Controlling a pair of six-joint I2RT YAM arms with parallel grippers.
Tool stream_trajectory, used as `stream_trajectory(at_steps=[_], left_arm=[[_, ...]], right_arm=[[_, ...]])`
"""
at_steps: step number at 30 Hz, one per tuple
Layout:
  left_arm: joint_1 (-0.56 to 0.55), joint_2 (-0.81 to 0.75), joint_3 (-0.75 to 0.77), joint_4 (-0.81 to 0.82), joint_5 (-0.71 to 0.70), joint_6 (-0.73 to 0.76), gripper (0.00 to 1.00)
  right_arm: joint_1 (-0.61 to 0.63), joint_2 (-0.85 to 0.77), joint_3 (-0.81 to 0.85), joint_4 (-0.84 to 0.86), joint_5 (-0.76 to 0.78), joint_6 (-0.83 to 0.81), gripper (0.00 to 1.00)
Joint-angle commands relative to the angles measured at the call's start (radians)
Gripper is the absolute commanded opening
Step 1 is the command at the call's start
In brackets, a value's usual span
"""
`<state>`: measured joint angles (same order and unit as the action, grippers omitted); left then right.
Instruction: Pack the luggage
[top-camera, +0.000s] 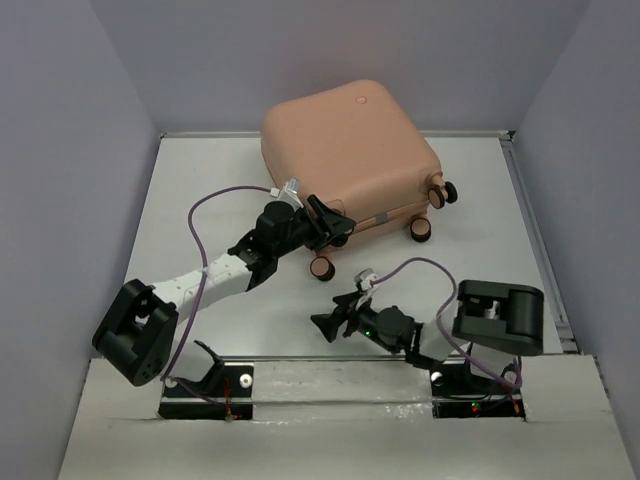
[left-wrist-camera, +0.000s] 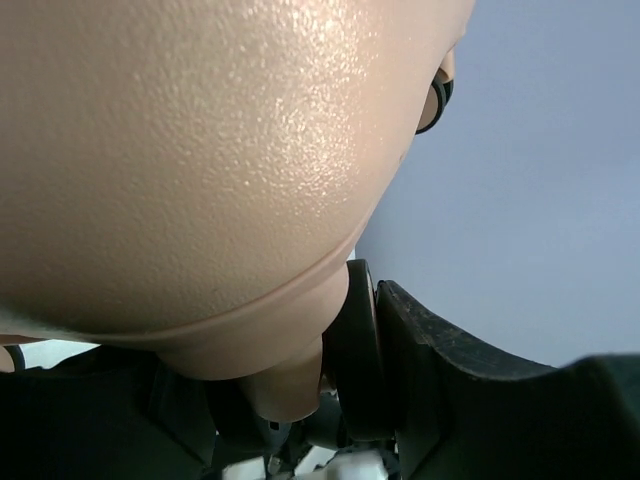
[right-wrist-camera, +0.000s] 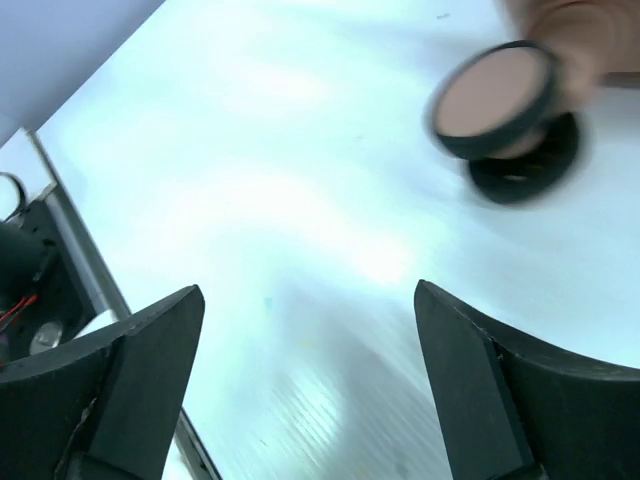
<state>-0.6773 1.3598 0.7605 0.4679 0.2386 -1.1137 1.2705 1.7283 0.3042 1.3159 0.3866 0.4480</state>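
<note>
The closed luggage (top-camera: 350, 150) lies at the counter's (top-camera: 480, 210) far edge, the left gripper (top-camera: 330, 218) set around its near-left corner wheel (left-wrist-camera: 352, 350), grip impossible to tell, while the right gripper (top-camera: 328, 312) hangs wide open, empty, by the near edge.

Top view: bright, even, diffuse light from overhead. Soft grey shadow under near edge of suitcase (top-camera: 350, 150); white table (top-camera: 200, 200) in front of suitcase faintly glossy. Left wrist view: suitcase shell too close, soft focus, speckled highlights on grain, underside dark. Right wrist view: heavy motion blur, suitcase wheel (right-wrist-camera: 495, 100) smeared, table beside it washed out by glare.
</note>
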Motion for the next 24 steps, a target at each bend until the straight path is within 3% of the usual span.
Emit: stream_trajectory(at_steps=[1, 2, 4, 6, 9, 12, 17, 24], left_arm=[[-0.031, -0.114, 0.022, 0.446, 0.119, 0.045, 0.54], [-0.030, -0.114, 0.019, 0.460, 0.122, 0.045, 0.65], [-0.028, -0.113, 0.014, 0.462, 0.120, 0.048, 0.76], [-0.028, -0.113, 0.011, 0.465, 0.120, 0.051, 0.82], [-0.030, -0.111, -0.007, 0.474, 0.103, 0.046, 0.91], [-0.030, -0.097, -0.027, 0.512, 0.113, 0.037, 0.96], [-0.030, -0.084, -0.046, 0.541, 0.129, 0.020, 0.99], [-0.024, -0.074, -0.041, 0.528, 0.139, 0.029, 0.99]], right_arm=[[-0.025, -0.290, -0.099, -0.064, 0.095, 0.026, 0.95], [-0.025, -0.355, -0.094, -0.152, 0.109, 0.017, 0.95], [-0.025, -0.538, -0.045, -0.407, 0.147, -0.057, 0.99], [-0.055, -0.646, 0.004, -0.617, 0.166, -0.124, 1.00], [-0.123, -0.772, 0.097, -0.769, 0.123, -0.180, 1.00], [-0.247, -0.762, 0.185, -0.803, 0.025, -0.204, 1.00], [-0.287, -0.604, 0.332, -0.810, -0.020, -0.298, 1.00], [-0.321, -0.533, 0.388, -0.840, -0.043, -0.354, 0.98]])
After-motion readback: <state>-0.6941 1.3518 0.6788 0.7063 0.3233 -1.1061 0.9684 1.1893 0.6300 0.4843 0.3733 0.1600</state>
